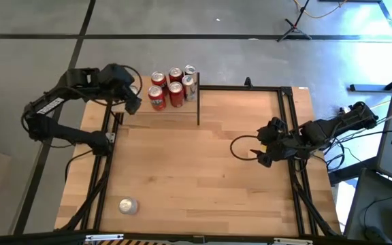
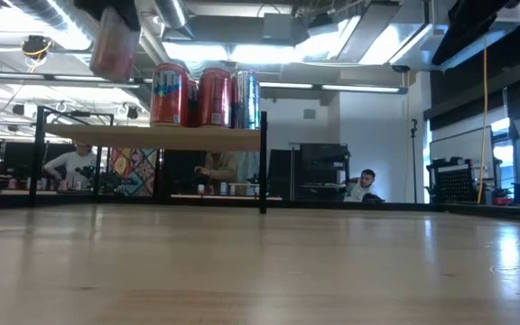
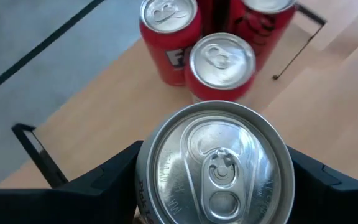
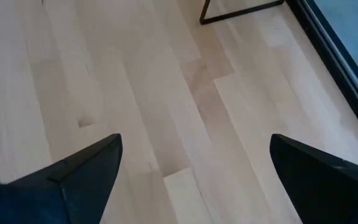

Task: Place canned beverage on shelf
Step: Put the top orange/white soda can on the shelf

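- Bench: one can waits near its front-left corner.
- Shelf: six cans already stand on it.
- Left gripper: fingers clamped on a seventh can, held above the shelf's left part, not yet set down.
- Right gripper: fingers apart, idle over the bench.

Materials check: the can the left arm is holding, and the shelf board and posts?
The silver-topped can, held between the left gripper fingers: looks like aluminium, with a brushed, reflective lid and pull tab. The small light-wood shelf: pale board with visible grain, matte, probably wood or laminate. Its thin black posts: likely painted metal, though that is less certain.
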### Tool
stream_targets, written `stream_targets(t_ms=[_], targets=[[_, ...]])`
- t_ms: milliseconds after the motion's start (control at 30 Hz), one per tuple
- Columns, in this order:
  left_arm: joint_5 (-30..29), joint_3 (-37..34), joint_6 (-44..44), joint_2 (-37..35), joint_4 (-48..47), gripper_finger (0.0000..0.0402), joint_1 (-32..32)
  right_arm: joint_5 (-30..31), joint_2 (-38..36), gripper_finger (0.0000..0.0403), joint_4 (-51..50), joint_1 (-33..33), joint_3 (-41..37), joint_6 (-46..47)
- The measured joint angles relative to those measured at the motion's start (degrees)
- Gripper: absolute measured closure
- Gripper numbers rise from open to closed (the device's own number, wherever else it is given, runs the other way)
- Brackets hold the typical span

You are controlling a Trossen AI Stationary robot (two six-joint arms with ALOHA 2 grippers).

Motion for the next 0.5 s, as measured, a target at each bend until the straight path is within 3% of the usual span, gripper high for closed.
stream_targets(t_ms=[133, 500], targets=[[3.0, -3.77, 10.54, -1.12, 4.63, 0.0134, 7.01, -0.3, 0.0, 0.0008, 1.06, -0.13, 0.0, 0.91], [20.24, -14.24, 24.64, -3.11, 15.93, 0.0134, 27.03, -0.32, 0.0, 0.0008, 3.61, -0.09, 0.02, 4.96]])
